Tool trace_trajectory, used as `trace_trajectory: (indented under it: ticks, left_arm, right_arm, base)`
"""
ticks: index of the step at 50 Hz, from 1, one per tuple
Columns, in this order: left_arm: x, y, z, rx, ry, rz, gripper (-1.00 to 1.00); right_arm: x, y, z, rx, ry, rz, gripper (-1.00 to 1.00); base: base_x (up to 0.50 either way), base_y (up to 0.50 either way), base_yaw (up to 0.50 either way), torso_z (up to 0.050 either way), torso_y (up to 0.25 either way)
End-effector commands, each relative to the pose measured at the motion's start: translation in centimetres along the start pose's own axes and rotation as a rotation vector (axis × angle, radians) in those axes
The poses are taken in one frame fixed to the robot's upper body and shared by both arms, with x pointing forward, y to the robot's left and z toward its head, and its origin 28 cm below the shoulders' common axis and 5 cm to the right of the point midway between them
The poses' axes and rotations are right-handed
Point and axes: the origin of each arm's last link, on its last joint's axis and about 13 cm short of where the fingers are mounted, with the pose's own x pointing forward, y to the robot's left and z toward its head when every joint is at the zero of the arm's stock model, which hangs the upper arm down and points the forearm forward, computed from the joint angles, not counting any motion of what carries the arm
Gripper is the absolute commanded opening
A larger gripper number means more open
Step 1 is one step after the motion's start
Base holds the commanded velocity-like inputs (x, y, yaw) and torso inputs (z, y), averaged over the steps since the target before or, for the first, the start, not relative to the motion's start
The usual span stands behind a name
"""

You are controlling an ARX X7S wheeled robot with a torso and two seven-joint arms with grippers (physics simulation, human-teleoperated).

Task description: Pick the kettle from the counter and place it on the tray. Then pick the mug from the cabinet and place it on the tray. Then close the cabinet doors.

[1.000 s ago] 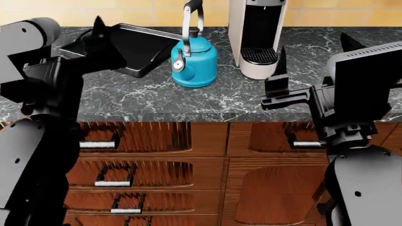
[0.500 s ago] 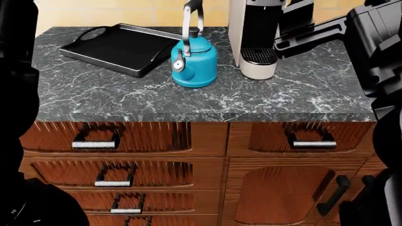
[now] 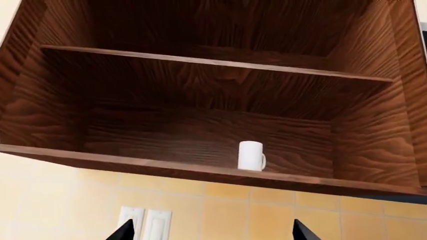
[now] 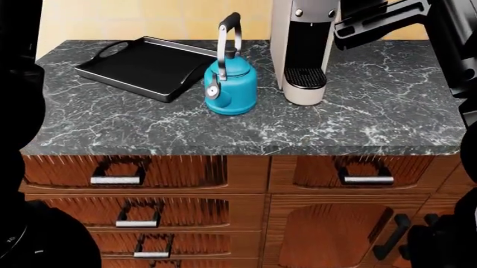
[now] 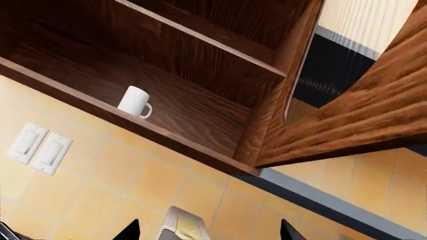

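Clearly first step: kettle point(image 4: 230, 87) not yet lifted; it stands on the tabletop point(image 4: 358, 120), just beside the tray point(image 4: 145, 64), at the tray's 4 o'clock.
Grip advice: come down on the tall black arch, fingers either side, so the round body hangs level.
Placement: set it toward one end of the tray, leaving room.
Mug point(image 3: 251, 156): upright on the cabinet point(image 3: 200, 172) lower shelf, near the front edge.
Left claw point(image 3: 209, 231): prongs apart, empty, aimed up at the cabinet.
Right claw point(image 5: 205, 230): prongs apart, empty, raised beside the coffee machine point(image 4: 304, 47).
Risk: both arms are high; one must descend.

Both arms raised, fingers point(image 3: 125, 230) apart
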Motion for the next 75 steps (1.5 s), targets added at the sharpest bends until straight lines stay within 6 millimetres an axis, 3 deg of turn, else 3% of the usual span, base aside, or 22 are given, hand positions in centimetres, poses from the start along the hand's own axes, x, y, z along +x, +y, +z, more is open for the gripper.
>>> trace_trajectory:
  ticks: [1,25,36,42,52,57,63,70,75]
  left_arm:
    - [0.1,-0.1,0.0,0.007,-0.001,0.002,1.00]
    - [0.3,-0.3,-0.2,0.020,-0.007,-0.010,1.00]
    - [0.6,-0.3,-0.2,0.016,-0.019,-0.010,1.00]
    - [3.2,-1.1,3.9,-0.058,-0.062,0.017,1.00]
    - [8.5,-4.2,15.6,-0.105,-0.143,-0.001,1.00]
    - [11.8,-5.3,18.3,-0.026,-0.123,-0.028,1.00]
    - [14.7,-6.6,20.4,-0.010,-0.059,0.012,1.00]
    - [15.3,-7.9,18.3,0.125,0.039,0.017,1.00]
    - [15.9,-8.0,16.4,0.121,0.142,0.002,1.00]
  right_arm:
    - [0.0,-0.2,0.3,-0.002,-0.007,-0.001,1.00]
    - [0.2,-0.4,0.7,0.012,-0.031,-0.007,1.00]
    - [0.8,-0.3,0.8,0.027,-0.042,-0.004,1.00]
    - [1.5,-0.4,1.7,0.023,-0.058,0.011,1.00]
    - [0.7,-0.1,1.3,0.037,-0.050,0.018,1.00]
    - [0.3,-0.1,1.4,0.040,-0.053,0.020,1.00]
    - [0.0,0.0,1.3,0.042,-0.057,0.021,1.00]
    - [-0.5,0.4,1.5,0.045,-0.058,0.030,1.00]
    - [-1.1,0.6,1.6,0.048,-0.059,0.031,1.00]
  base:
    - [0.00,0.00,0.00,0.050,0.000]
    - [0.00,0.00,0.00,0.050,0.000]
    - [0.06,0.00,0.00,0.000,0.000]
    - [0.15,0.00,0.00,0.000,0.000]
    - [0.15,0.00,0.00,0.000,0.000]
    - [0.15,0.00,0.00,0.000,0.000]
    - [0.15,0.00,0.00,0.000,0.000]
    - [0.15,0.00,0.00,0.000,0.000]
    - [0.15,0.00,0.00,0.000,0.000]
